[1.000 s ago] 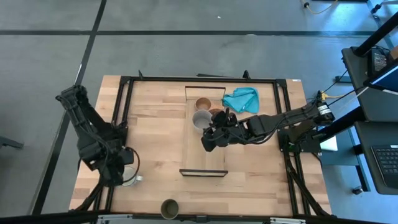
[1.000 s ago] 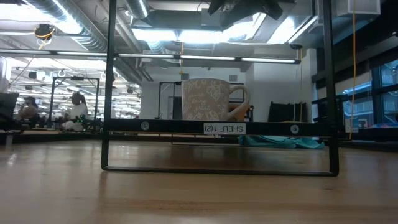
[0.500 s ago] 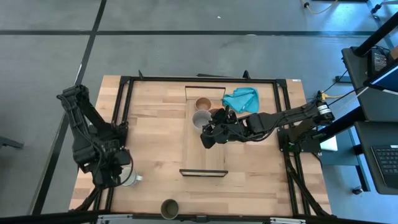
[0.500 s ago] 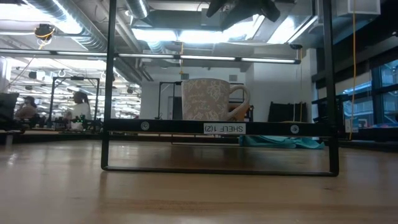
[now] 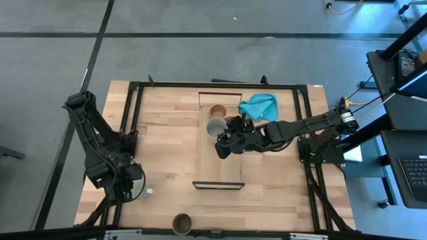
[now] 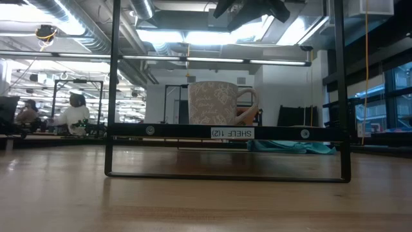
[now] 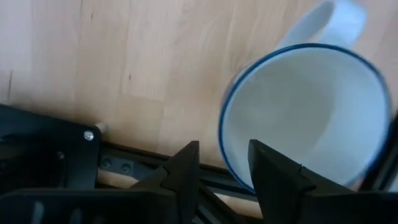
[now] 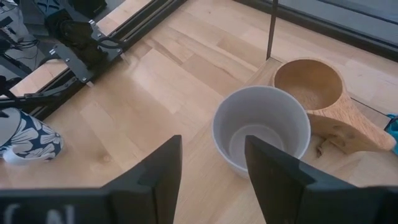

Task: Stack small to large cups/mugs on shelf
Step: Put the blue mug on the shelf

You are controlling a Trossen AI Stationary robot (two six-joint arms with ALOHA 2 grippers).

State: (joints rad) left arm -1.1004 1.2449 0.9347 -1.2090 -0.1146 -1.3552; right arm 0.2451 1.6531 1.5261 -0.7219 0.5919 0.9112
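The shelf lies on the table's middle, with black brackets at its short ends. The tan wooden cup and the grey mug stand on its far end. My right gripper hovers open above the shelf, just nearer than the grey mug and the wooden cup. My left gripper is open over the pale mug near the table's left near corner. Its fingers stand either side of the mug's blue rim; no touch shows. The dark olive cup stands at the near edge.
A teal cloth lies right of the shelf's far end. A black frame runs around the table. In the low view the grey mug stands on the shelf, and people sit in the room far behind.
My left arm has come down slightly over the pale mug. The right arm and the cups have kept still.
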